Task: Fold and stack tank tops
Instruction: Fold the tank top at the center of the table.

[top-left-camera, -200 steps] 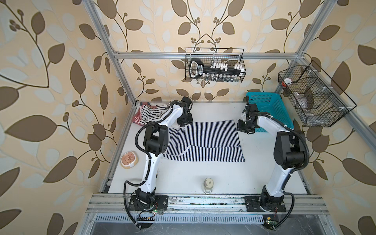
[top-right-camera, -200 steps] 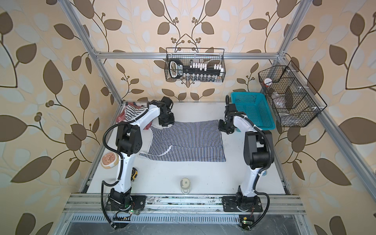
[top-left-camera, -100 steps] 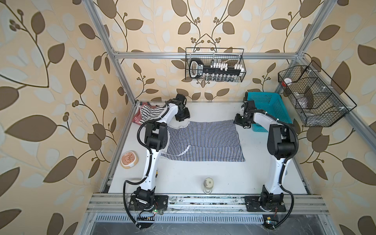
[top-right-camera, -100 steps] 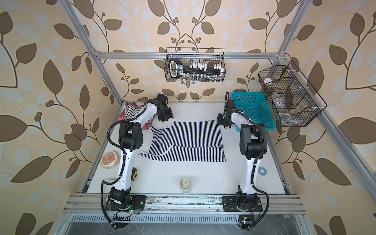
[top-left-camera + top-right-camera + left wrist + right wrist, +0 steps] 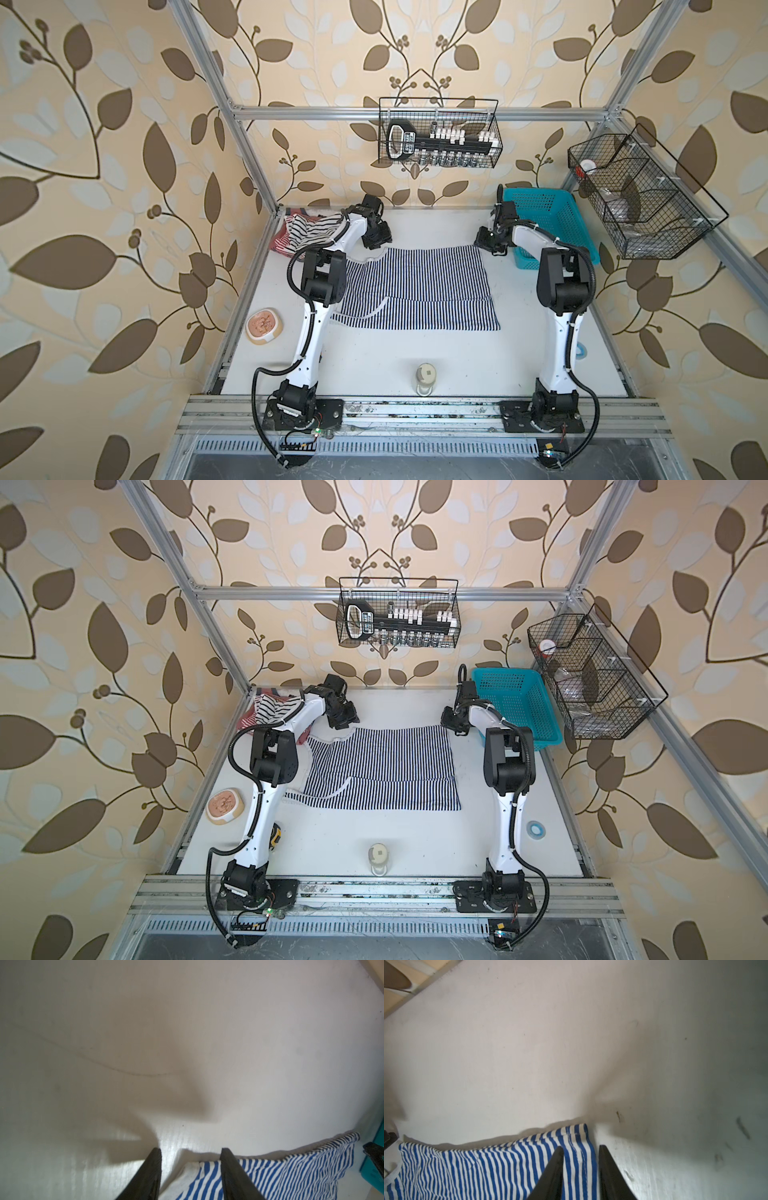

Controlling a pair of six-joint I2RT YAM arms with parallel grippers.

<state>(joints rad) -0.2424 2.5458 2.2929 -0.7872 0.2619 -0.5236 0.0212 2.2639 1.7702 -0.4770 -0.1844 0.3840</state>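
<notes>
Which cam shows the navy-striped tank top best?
A top view: the navy-striped tank top shows nearly whole, spread flat, with the left arm covering part of its strap end. Each wrist view catches only the part along its far edge, with one far corner near the fingers and the other off to the side.

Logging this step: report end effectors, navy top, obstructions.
Left end effector open at far corner of navy-striped tank top. Right end effector open over opposite far corner. Top lying flat. Blue basket close beside right end effector.
</notes>
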